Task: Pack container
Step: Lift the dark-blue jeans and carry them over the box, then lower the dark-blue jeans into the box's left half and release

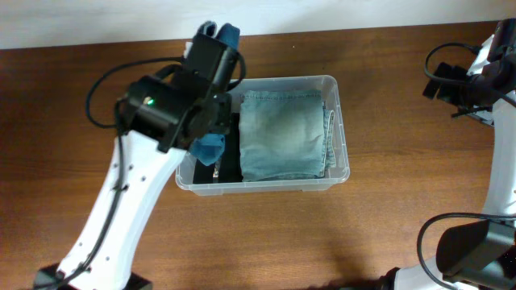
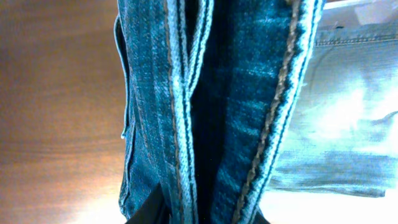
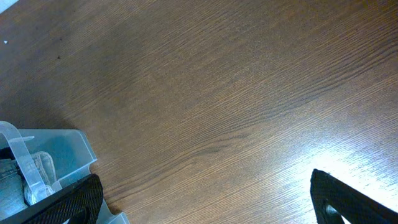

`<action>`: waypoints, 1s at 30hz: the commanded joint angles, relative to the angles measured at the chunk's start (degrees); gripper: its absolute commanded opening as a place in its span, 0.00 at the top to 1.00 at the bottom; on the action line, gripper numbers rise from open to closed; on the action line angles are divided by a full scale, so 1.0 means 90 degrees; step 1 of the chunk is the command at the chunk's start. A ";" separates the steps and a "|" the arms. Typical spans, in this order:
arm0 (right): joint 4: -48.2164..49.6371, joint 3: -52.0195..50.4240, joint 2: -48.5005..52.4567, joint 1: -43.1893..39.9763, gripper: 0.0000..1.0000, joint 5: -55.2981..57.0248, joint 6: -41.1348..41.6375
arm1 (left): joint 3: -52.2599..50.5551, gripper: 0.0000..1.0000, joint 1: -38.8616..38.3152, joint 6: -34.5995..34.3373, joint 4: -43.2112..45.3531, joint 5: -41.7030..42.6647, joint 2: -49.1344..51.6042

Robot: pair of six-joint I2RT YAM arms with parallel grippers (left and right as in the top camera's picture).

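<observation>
Left tool (image 2: 205, 214): clenched on a dark denim garment (image 2: 249, 93), black fingertips just visible at either side of the bunched cloth at the bottom edge of the left wrist view; seams and stitched hems running up and away from the grip. Seen from overhead, same garment (image 1: 211, 149) hanging below the wrist into the left end of the container (image 1: 339, 121), with another fold of it showing above the wrist, past the far rim. Right tool (image 3: 205, 186): released, fingers spread wide, nothing between them, only bare wood beneath; held well apart from the bin, at the far right edge of the surface (image 1: 322, 242). Container: clear plastic, rounded corners, resting flat on the brown wooden surface at centre, long side left to right; one corner (image 3: 68, 146) visible from the right wrist. Contents: folded light denim (image 1: 282, 133) lying flat, filling the right and middle portion; black strip (image 1: 230, 157) just beside it on the left, identity not discernible.
</observation>
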 commanded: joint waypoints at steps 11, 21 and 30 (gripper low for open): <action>-0.0005 0.0041 -0.0029 -0.0019 0.01 0.0053 -0.0046 | 0.0267 0.99 -0.0539 -0.1175 -0.0386 -0.0882 0.0389; -0.0005 0.0041 -0.0029 -0.0019 0.01 0.0053 -0.0044 | 0.0265 0.99 -0.0619 -0.1217 -0.0692 -0.0920 0.1059; -0.0002 0.0041 -0.0029 -0.0019 0.02 0.0053 -0.0044 | 0.0265 0.99 -0.0619 -0.1365 -0.0729 -0.1226 0.1821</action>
